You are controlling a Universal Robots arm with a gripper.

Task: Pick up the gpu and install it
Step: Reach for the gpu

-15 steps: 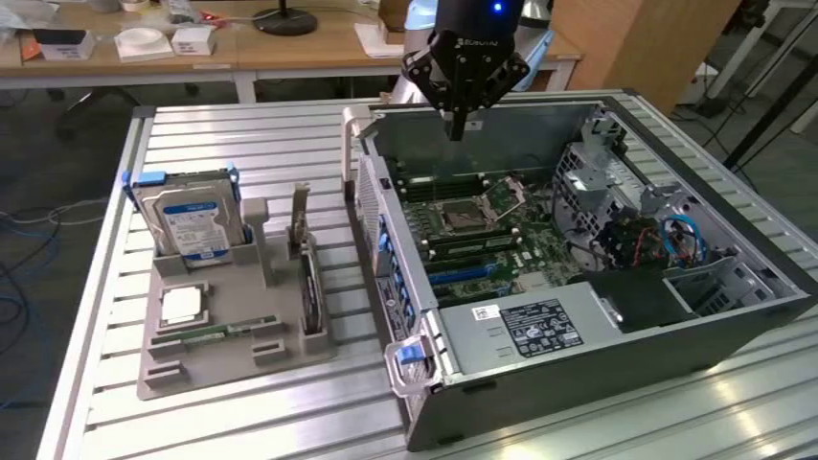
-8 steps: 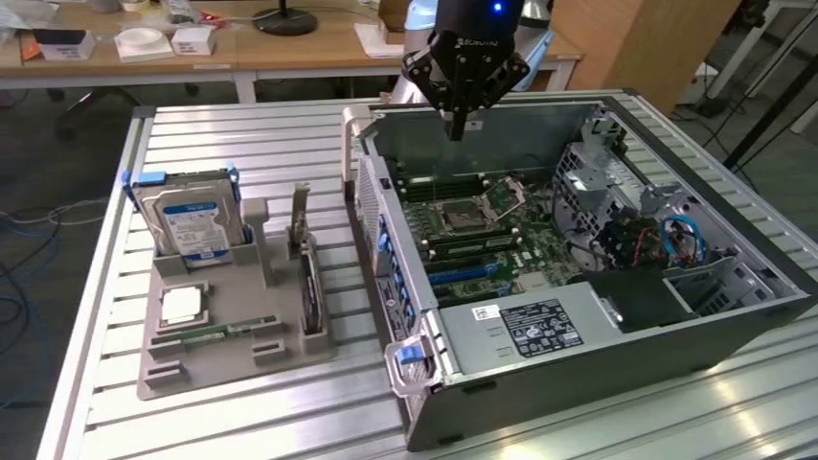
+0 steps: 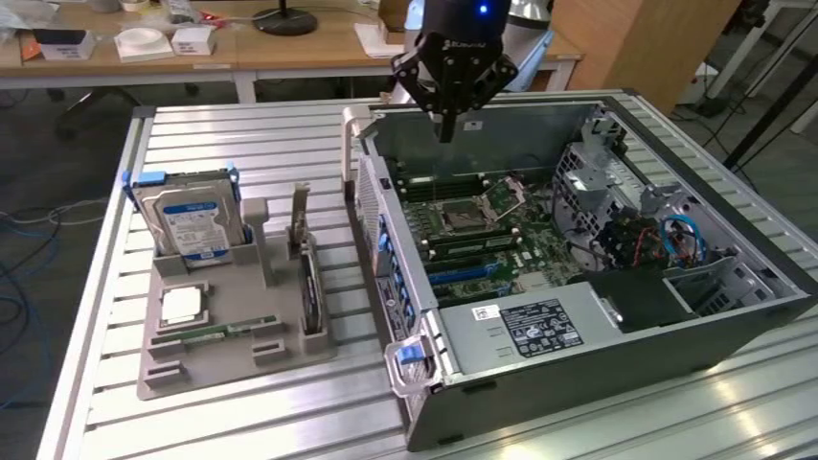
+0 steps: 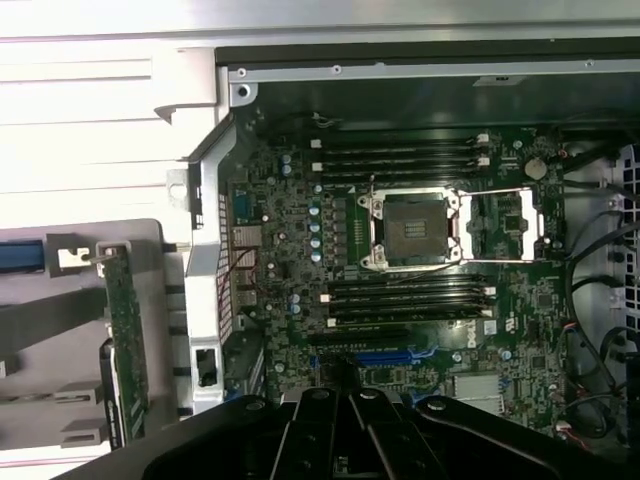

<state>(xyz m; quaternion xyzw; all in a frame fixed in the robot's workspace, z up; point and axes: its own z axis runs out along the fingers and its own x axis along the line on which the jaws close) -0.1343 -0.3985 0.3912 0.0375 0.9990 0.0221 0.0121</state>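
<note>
The gpu (image 3: 305, 264) stands on edge in a slot of the grey holder (image 3: 230, 372), its silver bracket pointing up; the wrist view shows it edge-on as a thin green board (image 4: 127, 340). My gripper (image 3: 446, 129) hangs over the back of the open computer case (image 3: 614, 316), to the exterior view's right of the gpu and well apart from it. Its fingers (image 4: 330, 425) are shut together with nothing between them. Below lies the motherboard (image 4: 420, 290) with its blue card slot (image 4: 385, 356).
A silver hard drive with a blue label (image 3: 192, 222), a processor chip (image 3: 183, 305) and a memory stick (image 3: 217, 333) sit in the same holder. The case's metal side wall (image 3: 371, 206) rises between holder and motherboard. Desks with clutter stand behind the table.
</note>
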